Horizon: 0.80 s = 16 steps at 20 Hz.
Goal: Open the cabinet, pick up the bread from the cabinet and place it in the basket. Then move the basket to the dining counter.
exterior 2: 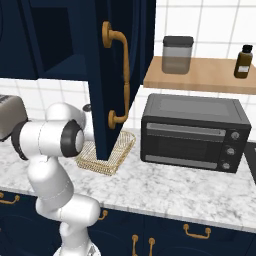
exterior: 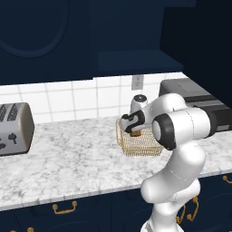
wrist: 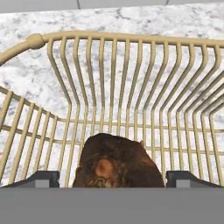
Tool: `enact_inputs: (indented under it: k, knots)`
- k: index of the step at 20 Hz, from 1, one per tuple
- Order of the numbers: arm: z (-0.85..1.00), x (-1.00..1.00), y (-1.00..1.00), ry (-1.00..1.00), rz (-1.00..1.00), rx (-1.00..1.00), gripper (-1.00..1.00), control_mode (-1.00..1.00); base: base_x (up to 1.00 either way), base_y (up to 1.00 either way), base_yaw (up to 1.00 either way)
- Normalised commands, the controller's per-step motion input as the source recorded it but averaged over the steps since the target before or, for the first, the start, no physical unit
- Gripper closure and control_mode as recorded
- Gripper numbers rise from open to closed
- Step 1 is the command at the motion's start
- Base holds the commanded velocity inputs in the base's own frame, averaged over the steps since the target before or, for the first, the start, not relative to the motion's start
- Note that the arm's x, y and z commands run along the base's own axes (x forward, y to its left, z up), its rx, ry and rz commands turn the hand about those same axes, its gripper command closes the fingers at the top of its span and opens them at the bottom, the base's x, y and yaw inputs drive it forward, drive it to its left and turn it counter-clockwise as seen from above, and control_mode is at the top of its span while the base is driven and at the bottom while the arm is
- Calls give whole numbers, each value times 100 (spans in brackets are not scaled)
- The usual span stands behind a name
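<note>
- The gripper (wrist: pixel 113 178) hangs over the basket (exterior: pixel 138 144), its two tips set wide apart on either side of the bread (wrist: pixel 116 162); whether they press on it I cannot tell.
- The bread shows as a brown lump above the basket's floor, inside its rim.
- The basket stands on the marbled desk (exterior: pixel 68 158), just beside the black oven (exterior 2: pixel 192 131) and well apart from the toaster (exterior: pixel 13 128).
- The cabinet (exterior 2: pixel 112 75) door stands open above the basket, brass handle (exterior 2: pixel 120 75) outward.
</note>
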Motion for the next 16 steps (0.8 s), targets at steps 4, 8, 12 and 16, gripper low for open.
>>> enact_inputs:
  k: [4,8,12,16]
  knots:
    - [0,-58,-6,0,0,0,-100,-100,0,0,0]
    - [13,-69,-19,-5,0,0,-100,-100,0,0,0]
    - [31,-100,-19,-3,0,0,-100,-100,0,0,0]
    - [23,-99,0,0,-4,0,-100,-100,0,0,0]
